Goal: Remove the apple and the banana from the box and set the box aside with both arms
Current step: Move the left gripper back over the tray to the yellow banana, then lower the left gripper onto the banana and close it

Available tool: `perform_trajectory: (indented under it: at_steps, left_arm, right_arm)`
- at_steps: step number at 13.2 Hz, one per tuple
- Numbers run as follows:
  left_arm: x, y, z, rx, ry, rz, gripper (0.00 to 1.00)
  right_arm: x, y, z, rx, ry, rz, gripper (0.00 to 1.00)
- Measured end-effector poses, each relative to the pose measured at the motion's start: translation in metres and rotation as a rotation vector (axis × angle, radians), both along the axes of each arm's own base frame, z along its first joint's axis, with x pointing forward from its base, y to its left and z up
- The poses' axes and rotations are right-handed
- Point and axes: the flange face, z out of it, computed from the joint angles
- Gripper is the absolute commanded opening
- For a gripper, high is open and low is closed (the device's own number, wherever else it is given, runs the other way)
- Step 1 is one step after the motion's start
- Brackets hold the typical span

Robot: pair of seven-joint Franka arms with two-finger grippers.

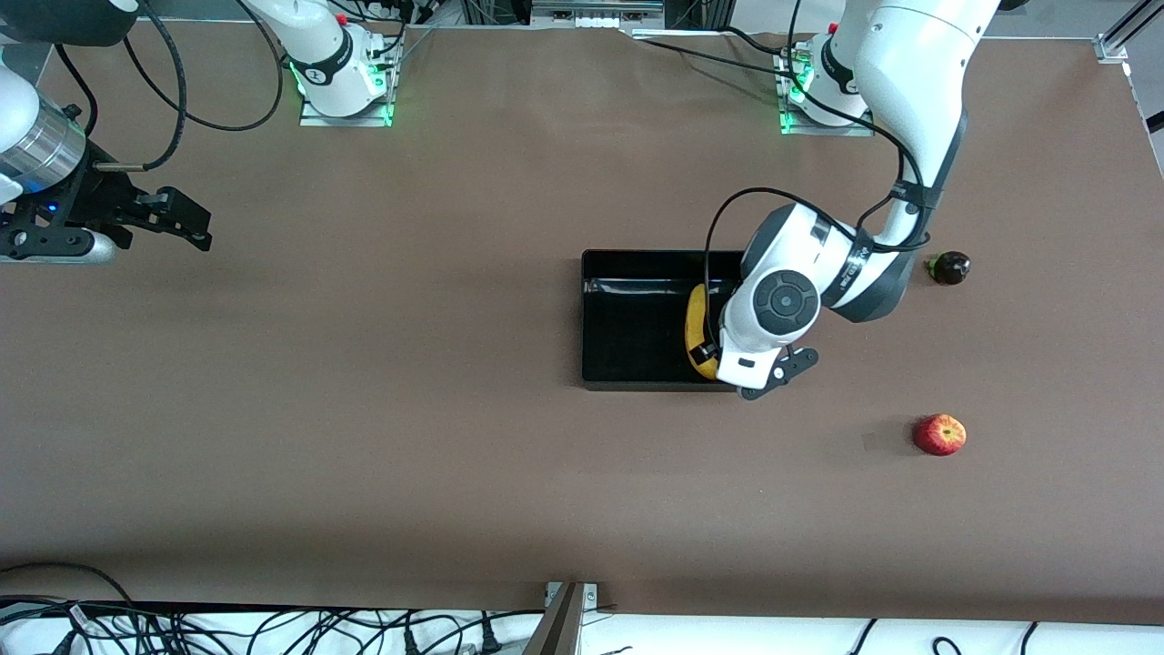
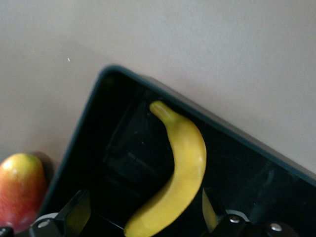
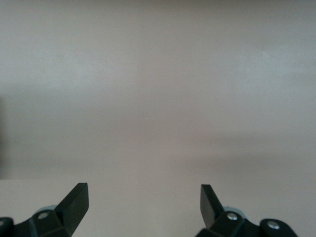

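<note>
The black box (image 1: 627, 318) sits mid-table, with the yellow banana (image 1: 697, 327) lying in it at the end toward the left arm. My left gripper (image 1: 718, 362) hangs low over that end, open. In the left wrist view its fingers (image 2: 145, 207) straddle the banana (image 2: 185, 163) without touching it, still above the box (image 2: 123, 148). The red and yellow apple (image 1: 939, 435) lies on the table outside the box, nearer the front camera; another red and yellow fruit shows in the left wrist view (image 2: 19, 190). My right gripper (image 1: 173, 223) is open and empty, waiting over bare table (image 3: 143, 197).
A small dark round fruit with a green stem (image 1: 949, 267) lies on the table toward the left arm's end, beside the left arm's forearm. The arm bases (image 1: 344, 82) stand along the table edge farthest from the front camera.
</note>
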Motion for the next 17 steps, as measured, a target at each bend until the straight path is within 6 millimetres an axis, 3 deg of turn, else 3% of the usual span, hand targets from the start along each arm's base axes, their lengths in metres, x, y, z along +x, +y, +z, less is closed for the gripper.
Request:
perform_trajectory:
  at_steps: [7, 13, 14, 16, 17]
  left_arm:
    - [-0.019, -0.018, -0.046, -0.026, -0.009, 0.026, 1.00]
    - [-0.030, -0.018, -0.090, -0.059, -0.047, 0.034, 1.00]
    - [-0.030, -0.018, -0.095, -0.063, -0.052, 0.035, 0.93]
    - [-0.030, -0.018, -0.099, -0.067, -0.056, 0.037, 0.40]
    - [-0.029, -0.018, -0.098, -0.067, -0.057, 0.039, 0.23]
  right_arm:
    - [0.000, 0.000, 0.000, 0.000, 0.000, 0.000, 1.00]
    - [0.000, 0.000, 0.000, 0.000, 0.000, 0.000, 1.00]
    - [0.000, 0.000, 0.000, 0.000, 0.000, 0.000, 1.00]
    - [0.000, 0.000, 0.000, 0.000, 0.000, 0.000, 1.00]
    - [0.000, 0.000, 0.000, 0.000, 0.000, 0.000, 1.00]
